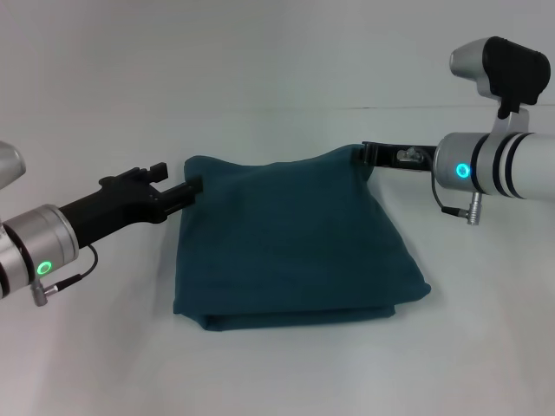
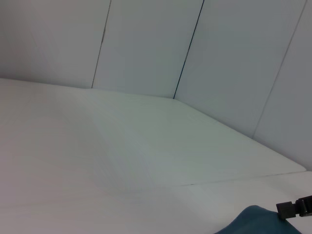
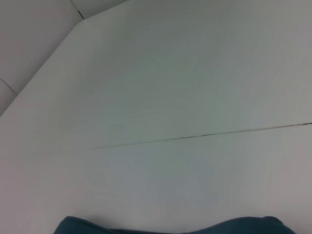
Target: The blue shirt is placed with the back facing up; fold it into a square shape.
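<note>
Blue shirt [image 1: 290, 238] soft, limp, light. My left gripper [image 1: 192, 186] is open and right gripper [image 1: 368, 156] pinching a far corner; I'd hold corners, fabric sags otherwise.

A plain white table [image 1: 277, 373] meets white panelled walls [image 2: 146, 44] behind.

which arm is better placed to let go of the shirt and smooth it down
Neither clearly: the left hand is open and the right hand grips a far corner of the folded shirt. The right sits lower, nearer the table, so perhaps right.
</note>
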`<state>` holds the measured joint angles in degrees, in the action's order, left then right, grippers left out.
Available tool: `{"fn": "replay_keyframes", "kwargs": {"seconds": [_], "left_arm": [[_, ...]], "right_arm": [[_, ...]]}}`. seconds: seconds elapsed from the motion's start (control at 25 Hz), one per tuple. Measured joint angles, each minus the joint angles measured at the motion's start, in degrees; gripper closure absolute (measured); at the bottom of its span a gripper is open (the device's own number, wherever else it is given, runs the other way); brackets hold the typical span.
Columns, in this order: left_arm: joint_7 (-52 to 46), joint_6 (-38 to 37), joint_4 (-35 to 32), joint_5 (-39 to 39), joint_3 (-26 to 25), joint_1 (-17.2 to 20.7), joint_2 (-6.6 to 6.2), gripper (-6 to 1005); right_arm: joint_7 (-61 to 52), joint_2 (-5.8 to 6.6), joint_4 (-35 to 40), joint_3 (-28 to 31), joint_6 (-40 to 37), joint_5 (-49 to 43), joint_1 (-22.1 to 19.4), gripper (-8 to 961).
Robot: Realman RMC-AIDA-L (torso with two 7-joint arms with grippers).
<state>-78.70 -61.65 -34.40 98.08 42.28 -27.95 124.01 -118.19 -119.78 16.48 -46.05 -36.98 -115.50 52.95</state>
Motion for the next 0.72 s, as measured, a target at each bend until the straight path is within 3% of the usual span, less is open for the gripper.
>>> {"fn": "replay_keyframes", "kwargs": {"seconds": [0.44,0.72], "left_arm": [[-0.1,0.3,0.0,0.0,0.0,-0.2,0.0,288],[-1.8,2.7,0.2,-0.2,0.0,-1.0,-0.02,287]], "right_arm": [[0.2,0.0,1.1,0.0,0.8,0.2,-1.0,822],[0.3,0.0,8.1,0.2,-4.5,3.7,-6.2,799]]}}
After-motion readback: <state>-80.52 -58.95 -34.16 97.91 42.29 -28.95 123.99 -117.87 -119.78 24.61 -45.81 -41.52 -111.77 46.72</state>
